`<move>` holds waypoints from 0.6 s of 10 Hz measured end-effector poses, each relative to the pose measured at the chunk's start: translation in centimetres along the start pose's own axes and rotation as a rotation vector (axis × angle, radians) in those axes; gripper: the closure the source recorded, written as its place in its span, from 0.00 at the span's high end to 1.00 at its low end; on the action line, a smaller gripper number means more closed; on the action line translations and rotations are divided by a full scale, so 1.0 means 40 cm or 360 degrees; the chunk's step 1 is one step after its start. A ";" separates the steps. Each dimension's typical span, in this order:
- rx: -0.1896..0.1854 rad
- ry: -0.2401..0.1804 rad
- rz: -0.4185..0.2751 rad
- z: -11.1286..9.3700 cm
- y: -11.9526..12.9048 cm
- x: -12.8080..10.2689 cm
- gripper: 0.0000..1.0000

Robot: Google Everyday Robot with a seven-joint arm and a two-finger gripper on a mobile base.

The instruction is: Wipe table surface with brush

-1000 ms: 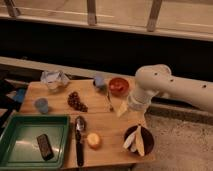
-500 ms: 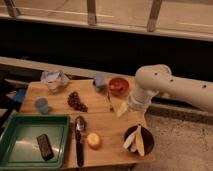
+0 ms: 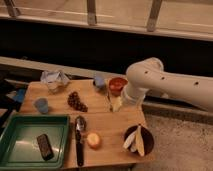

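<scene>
The brush [image 3: 79, 142] lies on the wooden surface [image 3: 107, 122], just right of a green tray [image 3: 35, 118] holding a black block [image 3: 44, 146]. A dark bowl [image 3: 150, 136] holds pale slices [image 3: 135, 141]. The claw [image 3: 116, 103] hangs beside a red bowl [image 3: 118, 84]; whether it is apart or together cannot be told.

The table surface [image 3: 110, 122] is matt, light brown wood with plain plank seams. On it lies the brush [image 3: 79, 142] — a dull black handle and a greyish head with a faint sheen. The tray [image 3: 20, 120] looks like smooth green plastic, slightly glossy. The arm [image 3: 165, 85] wears a smooth white shell, seemingly plastic; its gripper [image 3: 121, 101] hangs over the table's right part, just beside the glossy orange-red bowl [image 3: 117, 84]. The crumpled pale heap [image 3: 55, 79] is cloth or paper — which, I cannot tell.
</scene>
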 end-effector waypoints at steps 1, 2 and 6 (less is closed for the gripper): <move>0.0012 -0.0018 -0.0055 0.010 0.044 -0.023 0.70; 0.0015 -0.0027 -0.0097 0.019 0.075 -0.037 0.70; -0.0047 -0.0034 -0.0290 0.071 0.233 -0.034 0.70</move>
